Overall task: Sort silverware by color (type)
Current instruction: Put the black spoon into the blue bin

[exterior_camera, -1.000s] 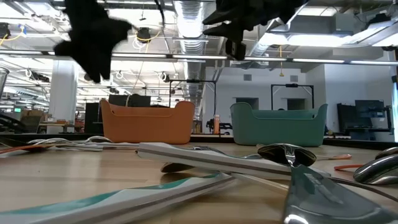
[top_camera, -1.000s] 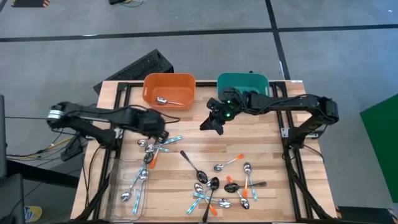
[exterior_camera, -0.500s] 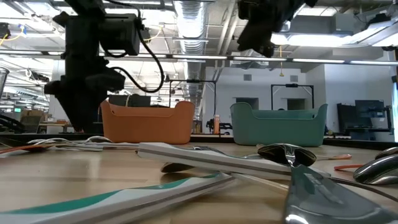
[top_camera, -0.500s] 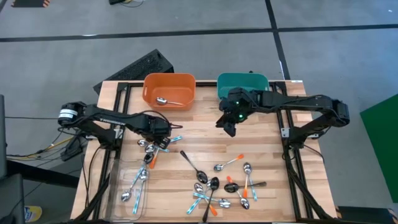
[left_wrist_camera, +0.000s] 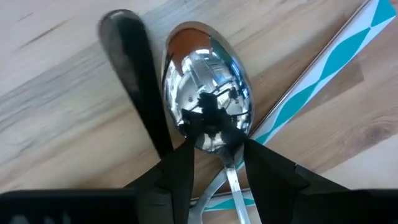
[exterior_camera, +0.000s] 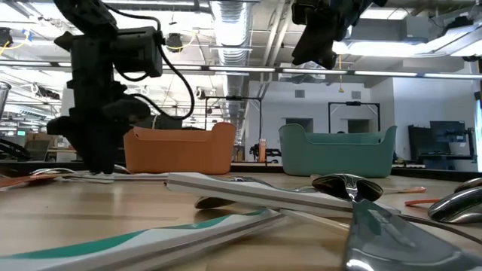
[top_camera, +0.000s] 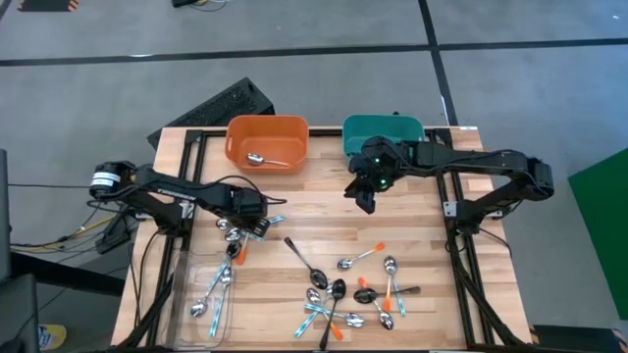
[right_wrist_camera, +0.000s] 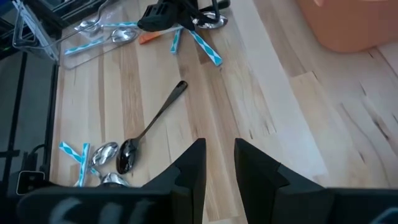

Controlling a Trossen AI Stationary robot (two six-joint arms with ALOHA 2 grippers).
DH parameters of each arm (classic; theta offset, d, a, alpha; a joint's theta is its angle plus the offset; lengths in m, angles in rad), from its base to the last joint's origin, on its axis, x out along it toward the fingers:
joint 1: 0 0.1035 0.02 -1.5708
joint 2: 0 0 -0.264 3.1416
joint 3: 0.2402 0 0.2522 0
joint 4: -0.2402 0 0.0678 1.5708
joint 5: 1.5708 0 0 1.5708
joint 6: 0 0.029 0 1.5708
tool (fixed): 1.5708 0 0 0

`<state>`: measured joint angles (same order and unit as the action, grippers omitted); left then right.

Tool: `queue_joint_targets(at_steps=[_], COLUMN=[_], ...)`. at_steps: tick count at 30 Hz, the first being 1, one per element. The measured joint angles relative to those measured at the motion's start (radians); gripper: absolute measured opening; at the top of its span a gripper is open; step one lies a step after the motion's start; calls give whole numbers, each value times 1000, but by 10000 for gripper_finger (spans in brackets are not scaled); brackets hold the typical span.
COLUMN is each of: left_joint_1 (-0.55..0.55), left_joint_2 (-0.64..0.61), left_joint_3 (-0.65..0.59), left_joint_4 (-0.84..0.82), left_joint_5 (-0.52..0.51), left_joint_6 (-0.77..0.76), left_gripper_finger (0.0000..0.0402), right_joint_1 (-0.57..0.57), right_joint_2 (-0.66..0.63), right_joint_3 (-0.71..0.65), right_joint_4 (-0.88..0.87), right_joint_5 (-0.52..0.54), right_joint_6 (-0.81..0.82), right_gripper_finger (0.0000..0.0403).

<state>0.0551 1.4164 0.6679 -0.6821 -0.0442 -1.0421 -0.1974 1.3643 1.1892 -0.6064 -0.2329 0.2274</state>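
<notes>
Two arms had shifted in the last second. My left gripper had come down from mid-air onto the cluster of spoons at the table's left side. Its fingers stood apart, one on each side of the neck of a shiny spoon, not yet pinching it. That spoon lay flat on the wood, between a black handle and a light-blue striped handle. I could not tell the colour of its own handle from there.

My right gripper had swung back toward the teal bin and hung above the table. Its fingers were slightly parted, with nothing between them.

I judged this to be the start of a fresh pick. One spoon lay in the orange bin, while most of the silverware was still scattered over the front of the table.
</notes>
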Motion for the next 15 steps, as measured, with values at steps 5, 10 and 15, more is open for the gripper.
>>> queue_joint_targets(at_steps=[5,10,15], left_joint_1=[0,0,0], left_joint_2=[-3,-4,-4], left_joint_3=[60,88,90], left_joint_4=[-8,-6,-11], left_joint_5=[2,-9,-9], left_joint_6=[27,36,33], left_gripper_finger=[125,125,125], right_joint_1=[-2,-2,-2], right_joint_2=[0,0,0], right_joint_3=[0,0,0], right_joint_4=[0,1,1], right_joint_5=[0,0,0], right_joint_6=[-21,-24,-25], right_gripper_finger=[107,107,107])
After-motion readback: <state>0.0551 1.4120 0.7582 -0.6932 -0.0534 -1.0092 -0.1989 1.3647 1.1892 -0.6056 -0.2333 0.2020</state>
